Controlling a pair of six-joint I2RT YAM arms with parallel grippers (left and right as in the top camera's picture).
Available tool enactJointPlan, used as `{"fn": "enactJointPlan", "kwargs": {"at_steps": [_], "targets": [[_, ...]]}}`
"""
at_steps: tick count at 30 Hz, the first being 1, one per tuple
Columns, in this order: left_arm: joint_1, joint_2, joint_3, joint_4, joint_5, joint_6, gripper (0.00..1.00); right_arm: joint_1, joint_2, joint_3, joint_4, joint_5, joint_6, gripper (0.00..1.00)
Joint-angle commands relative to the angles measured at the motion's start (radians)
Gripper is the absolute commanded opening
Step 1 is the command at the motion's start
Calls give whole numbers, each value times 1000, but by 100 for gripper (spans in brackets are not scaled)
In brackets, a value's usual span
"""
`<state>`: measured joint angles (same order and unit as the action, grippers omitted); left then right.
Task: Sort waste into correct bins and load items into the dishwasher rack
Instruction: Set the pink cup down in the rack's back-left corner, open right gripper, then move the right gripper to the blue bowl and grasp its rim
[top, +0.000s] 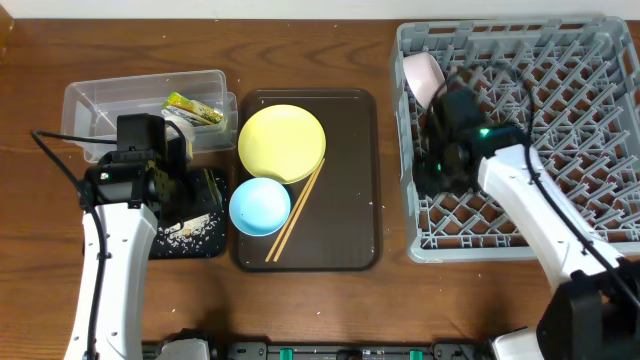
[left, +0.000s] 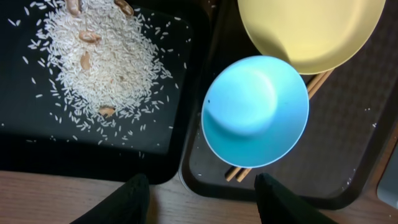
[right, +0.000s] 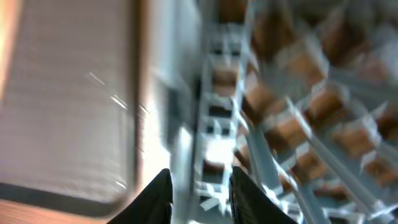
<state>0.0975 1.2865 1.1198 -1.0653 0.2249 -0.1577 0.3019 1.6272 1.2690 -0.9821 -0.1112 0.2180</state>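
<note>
The grey dishwasher rack (top: 560, 215) fills the right side, and a white bowl (top: 424, 74) leans in its far left corner. My right gripper (top: 437, 170) hangs over the rack's left part; in the blurred right wrist view this gripper (right: 200, 196) is open with nothing between its fingers and the rack's lattice (right: 292, 130) below. My left gripper (left: 202, 202) is open and empty near the black tray (left: 37, 149), which holds the rice heap (left: 99, 59). The light blue bowl (left: 255, 112), yellow plate (left: 311, 28) and chopsticks (top: 295, 212) lie on the brown tray. A green-and-orange wrapper (top: 194, 108) lies in the clear tub (top: 95, 100).
The dark brown serving tray (top: 350, 180) lies between the black tray (top: 205, 245) and the rack. My left arm (top: 110, 260) reaches up along the table's left side, and the right arm (top: 555, 235) crosses the rack's near corner. Bare wood shows along the front edge.
</note>
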Motion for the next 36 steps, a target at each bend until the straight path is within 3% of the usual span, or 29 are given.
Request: {"fn": "enactJointPlan", "kwargs": {"at_steps": [1, 5, 9, 17, 24, 29, 36], "targets": [[4, -6, 2, -19, -82, -70, 58, 20, -47, 113, 19, -83, -46, 36], [5, -6, 2, -51, -202, -160, 58, 86, -43, 134, 76, -196, -63, 50], [58, -7, 2, -68, -244, -239, 70, 188, -8, 133, 112, -211, -56, 56], [232, -6, 2, -75, -233, -253, 79, 392, 134, 133, 264, -199, -2, 59], [256, -6, 2, -86, -233, -252, 80, 494, 293, 133, 369, -75, 149, 58], [256, -6, 2, -86, -233, -252, 80, 527, 379, 133, 464, -72, 178, 49], [256, -6, 2, -86, -233, -252, 80, 536, 421, 133, 503, -30, 240, 12]]}}
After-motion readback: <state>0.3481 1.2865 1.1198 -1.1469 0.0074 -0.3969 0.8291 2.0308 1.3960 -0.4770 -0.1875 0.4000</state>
